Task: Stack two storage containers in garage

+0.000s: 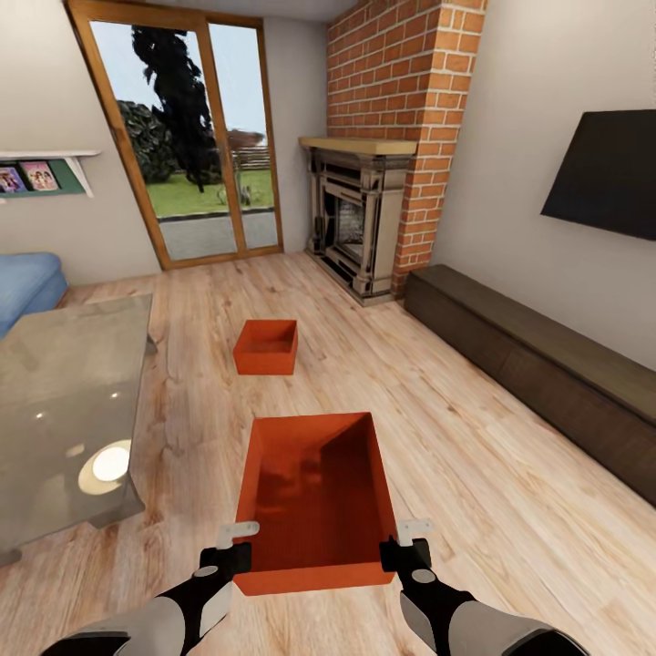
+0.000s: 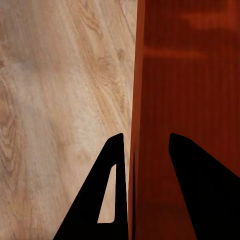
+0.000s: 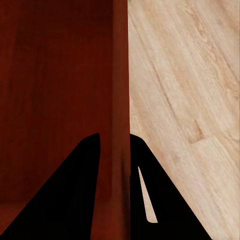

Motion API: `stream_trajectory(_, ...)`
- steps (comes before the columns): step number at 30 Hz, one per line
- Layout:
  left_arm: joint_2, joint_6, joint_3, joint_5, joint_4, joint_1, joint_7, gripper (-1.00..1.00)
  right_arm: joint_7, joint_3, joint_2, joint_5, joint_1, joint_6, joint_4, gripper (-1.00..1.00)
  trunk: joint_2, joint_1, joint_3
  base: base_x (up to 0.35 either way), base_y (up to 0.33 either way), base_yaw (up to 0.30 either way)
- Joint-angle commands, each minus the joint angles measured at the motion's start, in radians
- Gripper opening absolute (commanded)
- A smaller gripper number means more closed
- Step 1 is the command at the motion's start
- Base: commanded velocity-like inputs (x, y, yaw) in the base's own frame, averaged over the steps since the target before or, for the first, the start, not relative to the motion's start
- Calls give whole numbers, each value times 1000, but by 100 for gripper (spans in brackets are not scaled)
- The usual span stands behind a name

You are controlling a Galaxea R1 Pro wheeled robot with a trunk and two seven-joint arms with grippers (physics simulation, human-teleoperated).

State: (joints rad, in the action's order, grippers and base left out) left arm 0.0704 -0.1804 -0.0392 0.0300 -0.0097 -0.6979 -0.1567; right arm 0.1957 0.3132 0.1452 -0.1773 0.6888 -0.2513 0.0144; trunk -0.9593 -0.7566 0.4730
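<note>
In the living room, one orange-red storage container (image 1: 314, 492) is right in front of me above the light wood planks, open top up. My left gripper (image 1: 239, 545) is shut on its left wall and my right gripper (image 1: 407, 543) is shut on its right wall, both near the closest corners. The left wrist view has the left gripper (image 2: 145, 137) straddling the container (image 2: 200, 75) wall, one finger outside and one inside. The right gripper (image 3: 114, 136) straddles the container (image 3: 55, 75) wall the same way. The second storage container (image 1: 266, 347) sits on the planks farther ahead.
A glass coffee table (image 1: 64, 383) stands close on the left, with a blue sofa (image 1: 23, 282) behind it. A long dark low cabinet (image 1: 547, 364) runs along the right wall under a black TV (image 1: 606, 173). The brick fireplace (image 1: 360, 219) and glass doors (image 1: 187, 137) are ahead.
</note>
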Motion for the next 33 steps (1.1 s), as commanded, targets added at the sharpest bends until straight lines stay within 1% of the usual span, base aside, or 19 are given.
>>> stream_trajectory(1,2,-5,9,14,4,0,0,-100,-6,-16,2,-18,1,-8,9,-100,-1,0,-1,0,0,0)
stream_trajectory(33,2,-5,9,14,4,0,0,-100,-7,-16,2,-16,1,-8,9,-100,-1,0,-53,0,0,0)
